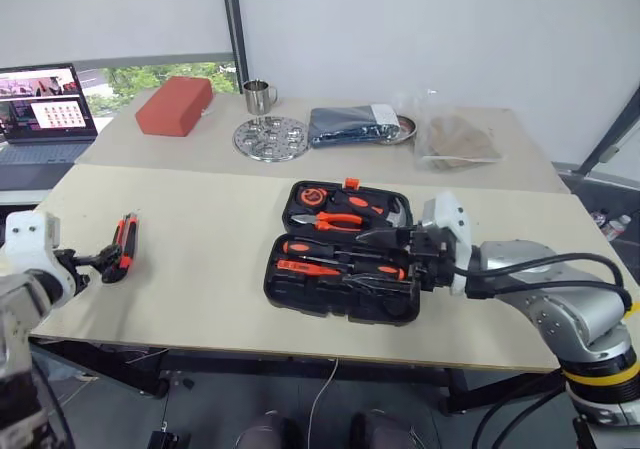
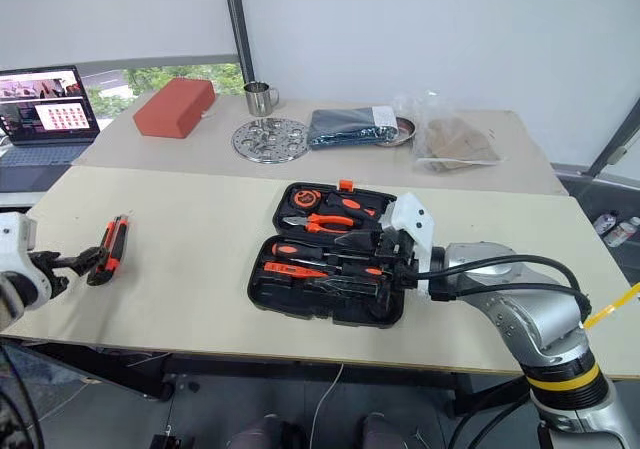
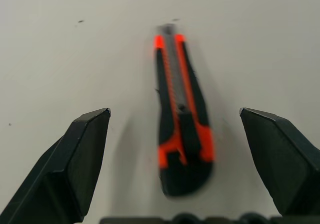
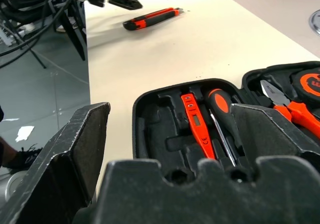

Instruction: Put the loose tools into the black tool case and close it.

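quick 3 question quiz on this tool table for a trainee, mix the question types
1. True or false: the utility knife lies between the open fingers of the left gripper, not yet gripped.
2. Is the black tool case A) shut and latched, B) open with tools in it, or C) open and bare?
3. Which gripper hovers at the case's edge?

Key
1. True: the knife lies flat on the table, clear of both fingers.
2. B: screwdrivers and pliers sit in its recesses.
3. The right gripper, open.

head cams overhead, wrist cams close, share knife [image 3: 182, 129]
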